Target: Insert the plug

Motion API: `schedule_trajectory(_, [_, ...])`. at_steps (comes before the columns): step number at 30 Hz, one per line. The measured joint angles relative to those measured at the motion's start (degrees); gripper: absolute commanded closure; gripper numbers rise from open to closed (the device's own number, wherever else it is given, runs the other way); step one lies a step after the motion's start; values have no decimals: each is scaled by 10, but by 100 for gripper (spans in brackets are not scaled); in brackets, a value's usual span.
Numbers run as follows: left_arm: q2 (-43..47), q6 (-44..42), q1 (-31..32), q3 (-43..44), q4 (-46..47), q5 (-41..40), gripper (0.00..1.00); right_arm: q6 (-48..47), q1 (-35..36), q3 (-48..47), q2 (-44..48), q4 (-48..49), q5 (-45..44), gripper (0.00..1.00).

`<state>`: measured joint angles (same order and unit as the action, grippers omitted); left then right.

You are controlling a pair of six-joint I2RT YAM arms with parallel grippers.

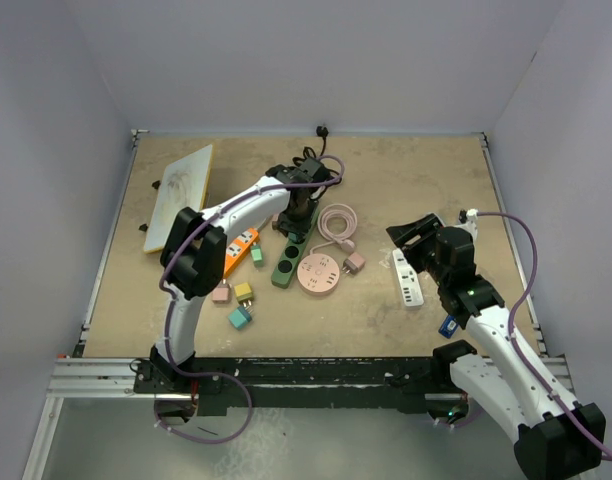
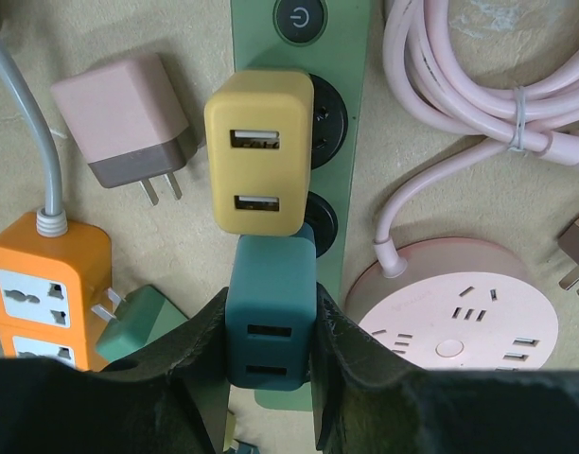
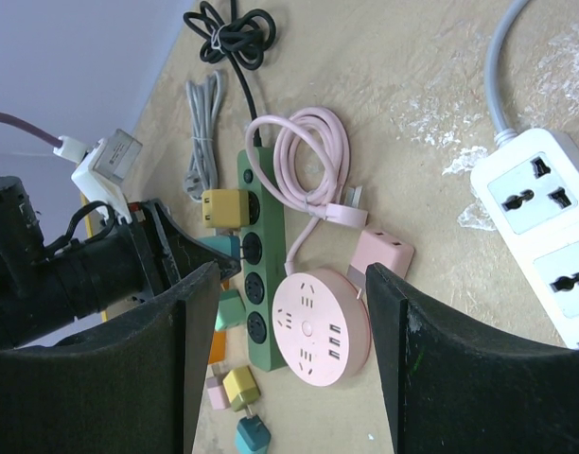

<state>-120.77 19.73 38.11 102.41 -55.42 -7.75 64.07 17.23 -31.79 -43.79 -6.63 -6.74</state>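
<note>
My left gripper (image 2: 269, 378) is shut on a teal USB charger plug (image 2: 269, 322), one finger on each side. It holds the plug over the second socket of the green power strip (image 2: 351, 57), just below a yellow charger (image 2: 259, 151) seated in the first socket. In the right wrist view the teal plug (image 3: 219, 248) has its prongs at that socket of the strip (image 3: 271, 312), with a short length of prong showing. In the top view the left gripper (image 1: 299, 205) covers the strip's (image 1: 289, 262) far end. My right gripper (image 3: 289, 274) is open and empty, hovering at the right (image 1: 411, 235).
A pink round power strip (image 1: 320, 271) with coiled cable lies right of the green strip. A white power strip (image 1: 410, 280) is under my right arm. An orange strip (image 1: 241, 248), a wooden board (image 1: 179, 195) and loose chargers (image 1: 243, 292) lie left. A pink charger (image 2: 124, 118) lies beside the strip.
</note>
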Motion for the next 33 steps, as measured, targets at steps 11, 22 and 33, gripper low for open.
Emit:
schedule_trajectory(11, [10,2,-2,-22,25,1,100,3,0,4,0,0,3,35])
schedule_trajectory(22, [6,8,-8,-29,35,14,100,5,0,5,0,1,5,35])
schedule_trajectory(33, [2,7,-11,-28,33,20,100,5,0,11,0,1,5,35])
